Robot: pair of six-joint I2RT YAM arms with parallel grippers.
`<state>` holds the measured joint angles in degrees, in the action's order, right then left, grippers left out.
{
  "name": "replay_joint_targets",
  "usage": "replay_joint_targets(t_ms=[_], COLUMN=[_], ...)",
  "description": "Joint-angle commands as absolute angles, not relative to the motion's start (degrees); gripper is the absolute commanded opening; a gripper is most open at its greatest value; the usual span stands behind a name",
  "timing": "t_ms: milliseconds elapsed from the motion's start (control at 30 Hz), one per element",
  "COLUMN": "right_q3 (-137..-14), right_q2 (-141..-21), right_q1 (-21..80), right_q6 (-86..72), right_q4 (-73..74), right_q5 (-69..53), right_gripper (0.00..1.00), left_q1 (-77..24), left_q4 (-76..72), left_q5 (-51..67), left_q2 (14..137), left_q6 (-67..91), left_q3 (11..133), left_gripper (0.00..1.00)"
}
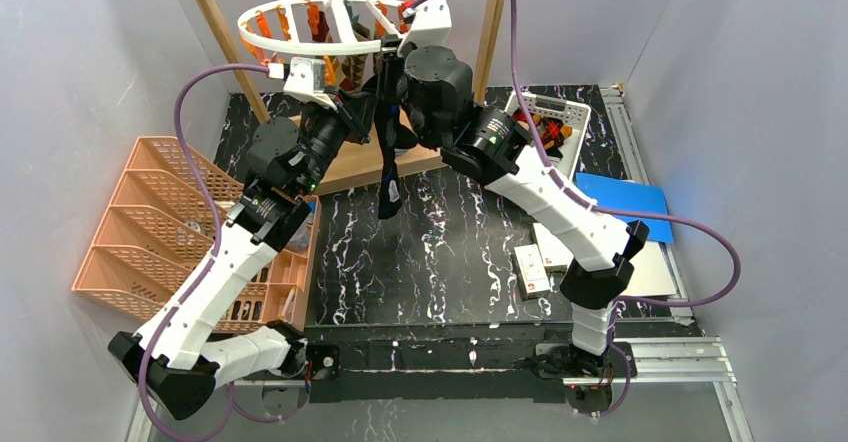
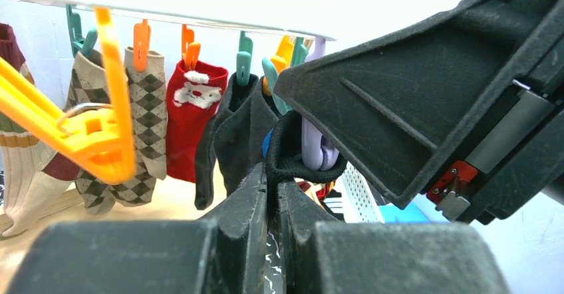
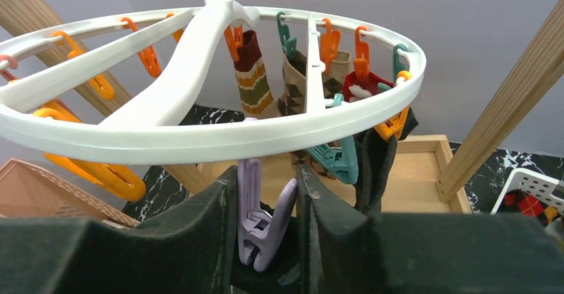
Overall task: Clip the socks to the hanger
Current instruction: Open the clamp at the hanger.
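The white hanger [image 3: 199, 138] hangs from the wooden frame [image 3: 505, 101] above the far edge of the table, towards its far-left corner. Both arms reach up to the ring's near side. The left gripper [image 2: 269, 191] is pressed together on the cuff of a black sock [image 1: 385, 157], whose length dangles below it over the middle of the table. The cuff sits up against a lilac clip [image 3: 256, 234] that hangs from the ring's near rim. The right gripper [image 3: 266, 194] is clamped on this lilac clip, one finger on each side. Further round the ring, a striped sock [image 3: 256, 81], an argyle sock [image 2: 149, 108], a red sock [image 2: 193, 128] and other black socks hang from orange and teal clips. A white lattice basket [image 3: 525, 184] sits near the far-right corner.
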<state>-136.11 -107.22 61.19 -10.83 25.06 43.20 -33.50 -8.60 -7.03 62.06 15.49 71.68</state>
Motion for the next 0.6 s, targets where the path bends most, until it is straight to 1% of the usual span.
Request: replay_joint_targets(t_ms=[0, 67, 100, 167, 200, 567], right_q3=[-137.7, -137.2, -136.9, -136.0, -135.4, -133.0], right_q2=[-106.4, -106.0, -105.8, -105.3, -104.8, -103.2], right_q1=[61.1, 61.0, 61.0, 61.1, 61.1, 60.9], right_q6=[-11.3, -11.3, -11.3, -11.2, -11.0, -8.8], right_q4=[22.0, 21.9, 21.7, 21.0, 20.5, 16.8], right_q5=[43.3, 43.1, 42.9, 42.9, 42.8, 41.3], right_gripper=[0.35, 0.26, 0.2, 0.05, 0.01, 0.01], left_q1=[-33.7, -33.7, -33.7, -33.7, -33.7, -33.7], left_q4=[-11.1, -11.1, -11.0, -10.8, -10.5, -6.6], left_q5=[-7.2, -7.4, -7.5, -7.9, -8.2, -12.9], left_q2=[60.2, 60.2, 60.2, 60.0, 60.0, 57.4], left_q6=[15.3, 15.2, 15.2, 15.0, 14.9, 13.4], left_q3=[71.5, 71.3, 71.2, 71.0, 70.8, 68.1], left_gripper=[0.0, 0.0, 0.0, 0.0, 0.0, 0.0])
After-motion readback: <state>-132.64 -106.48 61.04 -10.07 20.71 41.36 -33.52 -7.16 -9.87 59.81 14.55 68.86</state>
